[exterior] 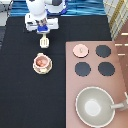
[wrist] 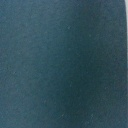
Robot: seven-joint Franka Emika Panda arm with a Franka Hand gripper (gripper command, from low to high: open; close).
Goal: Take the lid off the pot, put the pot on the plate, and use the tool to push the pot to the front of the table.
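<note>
Up near the exterior view's top, the gripper point(exterior: 42, 29) hangs over the black table point(exterior: 20, 90), white-bodied with its blue block showing. It is nearly closed, gripping the tool.

Just below the gripper, toward the exterior view's bottom, hangs the tool point(exterior: 45, 41), a small cream-white spatula held above the table. It is the nearest thing to the hand; the hand is holding it.

A little further from the gripper in the same direction sits the pot point(exterior: 42, 62), pink-beige with a reddish inside, open at the top. It stands on the plate point(exterior: 36, 68), whose cream-yellow rim peeks out around it. So the pot is already on the plate, and both are apart from the tool.

Off toward the exterior view's right of the gripper, and lower, begins the brown stove top point(exterior: 120, 70). The lid point(exterior: 80, 50) lies there, a pink disc with a small knob, on the burner spot closest to the hand, well apart from the pot. Three black burners point(exterior: 103, 51) show beside and below it.

Farthest from the gripper, at the exterior view's bottom right, sits the large grey sink point(exterior: 95, 106) with its faucet at the right.

The wrist view shows only a plain dark blue-grey surface point(wrist: 64, 64), nothing I can name.
</note>
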